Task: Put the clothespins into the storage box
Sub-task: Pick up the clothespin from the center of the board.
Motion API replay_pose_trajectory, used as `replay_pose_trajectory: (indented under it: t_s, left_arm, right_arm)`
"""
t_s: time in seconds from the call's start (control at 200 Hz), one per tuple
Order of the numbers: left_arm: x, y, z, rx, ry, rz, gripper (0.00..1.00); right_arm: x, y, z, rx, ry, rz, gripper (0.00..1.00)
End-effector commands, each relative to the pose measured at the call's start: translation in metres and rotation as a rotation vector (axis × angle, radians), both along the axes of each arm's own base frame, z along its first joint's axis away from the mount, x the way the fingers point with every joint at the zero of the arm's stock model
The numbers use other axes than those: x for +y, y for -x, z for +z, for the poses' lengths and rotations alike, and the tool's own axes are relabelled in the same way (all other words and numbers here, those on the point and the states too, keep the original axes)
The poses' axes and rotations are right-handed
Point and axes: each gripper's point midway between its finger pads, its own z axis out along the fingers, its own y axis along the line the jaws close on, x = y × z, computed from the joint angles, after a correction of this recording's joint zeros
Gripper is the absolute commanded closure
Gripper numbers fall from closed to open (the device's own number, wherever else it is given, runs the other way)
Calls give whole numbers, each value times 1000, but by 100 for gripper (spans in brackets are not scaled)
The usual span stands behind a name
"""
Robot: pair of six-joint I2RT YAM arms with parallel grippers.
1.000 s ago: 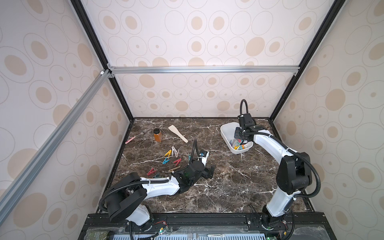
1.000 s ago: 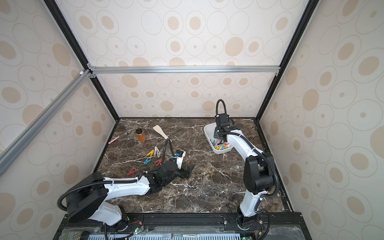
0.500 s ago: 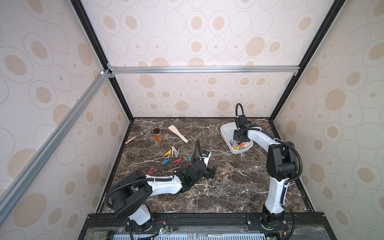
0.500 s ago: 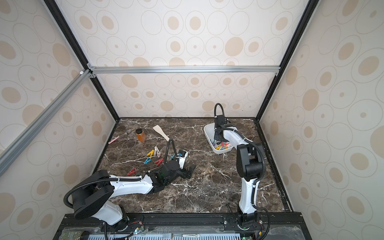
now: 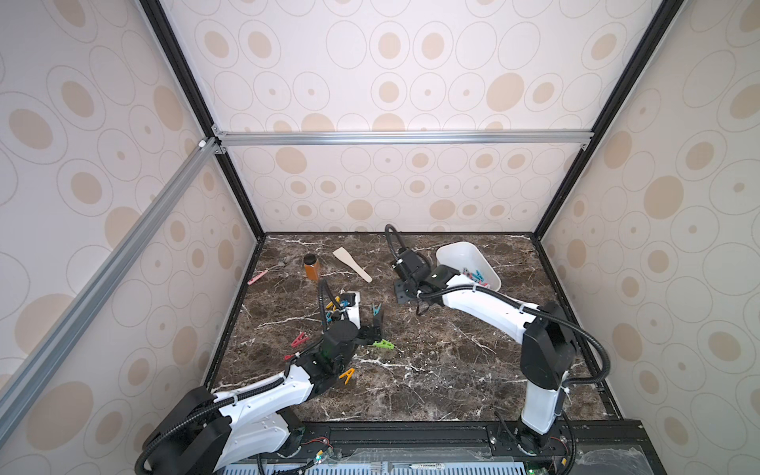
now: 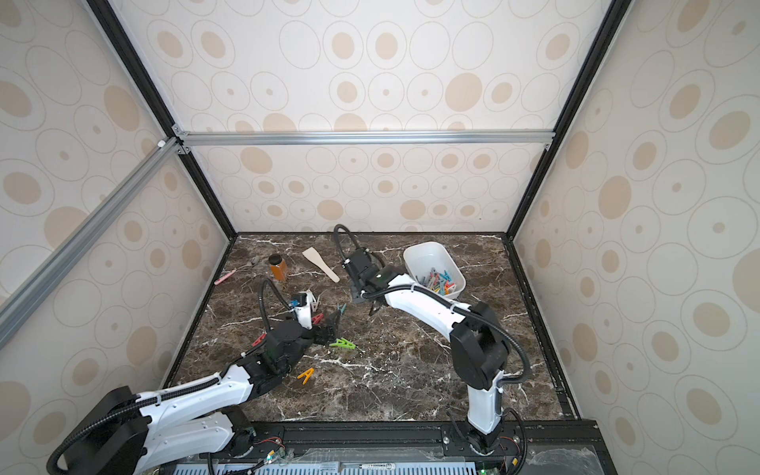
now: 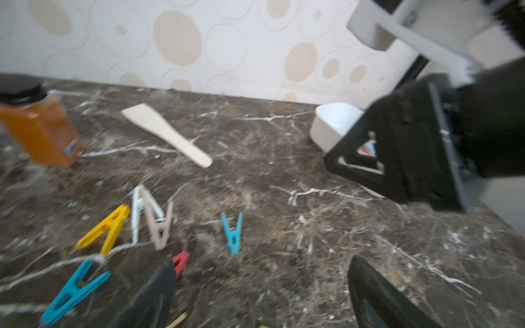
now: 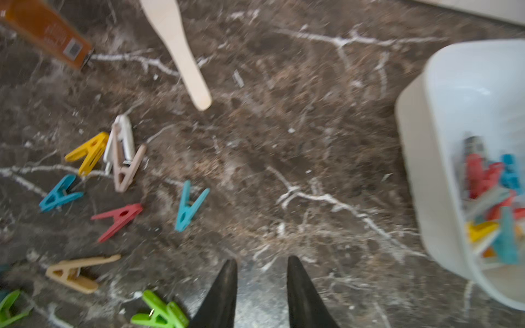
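Where the marble tabletop nears its far right corner stands the storage box, white and lidless, holding a mixed heap of clothespins at its near end. Loose on the marble left of centre: yellow peg, white peg, beige peg, blue peg, red peg, teal peg, tan peg, green peg, orange peg. Arms: left gripper well above the table near the green peg, jaws spread wide, nothing between — right gripper over bare marble between loose pegs and box, fingertips narrowly parted, empty. Sundries at the back: wooden spatula, amber jar, pink-handled tool
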Motion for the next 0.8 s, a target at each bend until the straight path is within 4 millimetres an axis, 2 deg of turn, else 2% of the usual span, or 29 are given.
replay_pose_trajectory:
  t_s: [0.0, 0.245, 0.485, 0.795]
  left_arm:
    - [19, 10, -32, 123, -8, 30, 5]
    - [23, 17, -47, 171, 30, 22, 5]
    - [21, 17, -50, 178, 37, 11, 5]
    - [26, 18, -37, 115, 76, 25, 5]
  right_arm:
    - [25, 9, -40, 134, -21, -11, 67]
    - [51, -10, -75, 152, -50, -83, 70]
    - [57, -28, -101, 181, -11, -127, 71]
    - [54, -39, -120, 204, 3, -153, 78]
